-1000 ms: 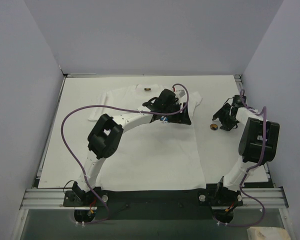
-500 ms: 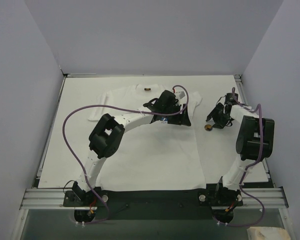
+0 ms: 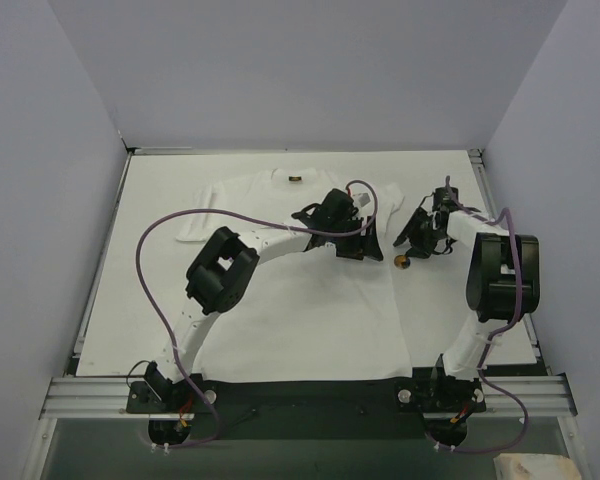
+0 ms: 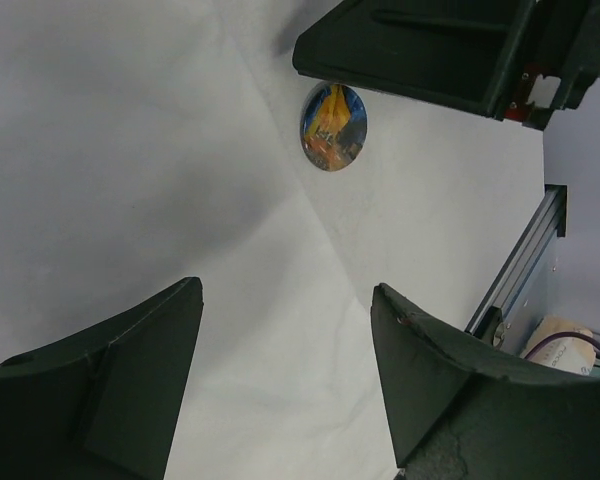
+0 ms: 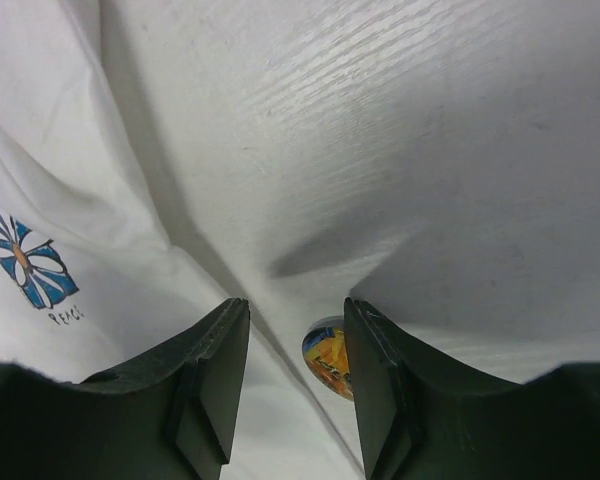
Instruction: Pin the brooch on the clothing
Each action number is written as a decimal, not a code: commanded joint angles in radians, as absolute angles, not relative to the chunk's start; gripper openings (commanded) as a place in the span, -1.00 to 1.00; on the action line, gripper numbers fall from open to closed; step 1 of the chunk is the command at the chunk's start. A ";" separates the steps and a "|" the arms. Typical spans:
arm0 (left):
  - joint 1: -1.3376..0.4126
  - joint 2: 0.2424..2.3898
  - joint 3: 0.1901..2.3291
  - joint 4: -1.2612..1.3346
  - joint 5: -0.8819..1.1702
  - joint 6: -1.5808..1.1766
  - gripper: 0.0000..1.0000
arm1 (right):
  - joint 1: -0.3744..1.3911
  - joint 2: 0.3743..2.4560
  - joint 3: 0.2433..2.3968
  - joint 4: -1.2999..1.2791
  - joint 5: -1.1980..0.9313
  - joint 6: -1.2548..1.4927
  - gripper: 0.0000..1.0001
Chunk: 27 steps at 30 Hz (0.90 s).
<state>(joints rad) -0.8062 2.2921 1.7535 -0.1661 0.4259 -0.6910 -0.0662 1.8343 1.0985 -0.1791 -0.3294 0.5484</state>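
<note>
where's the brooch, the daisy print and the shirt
brooch (image 4: pixel 333 127), left wrist view, middle of its face
daisy print (image 5: pixel 23 260), right wrist view, centre of the flower
shirt (image 3: pixel 310 310), top view, plain front panel

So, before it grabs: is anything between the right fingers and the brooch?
Nothing visible does. The brooch lies bare at the edge of the shirt, just beside the open right fingers, one of which partly hides it in the wrist view.

Pale lavender walls (image 3: pixel 310 70); white tabletop (image 3: pixel 155 190); aluminium rail (image 3: pixel 85 398) at near edge
</note>
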 commanded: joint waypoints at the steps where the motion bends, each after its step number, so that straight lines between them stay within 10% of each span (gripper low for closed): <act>1: -0.813 2.312 1.779 -0.089 0.465 -0.733 0.56 | -0.058 1.789 1.060 -0.235 -0.356 0.566 -0.13; 27: -0.856 2.422 1.890 -0.028 0.443 -0.813 0.44 | -0.095 1.710 0.920 -0.181 -0.314 0.552 -0.14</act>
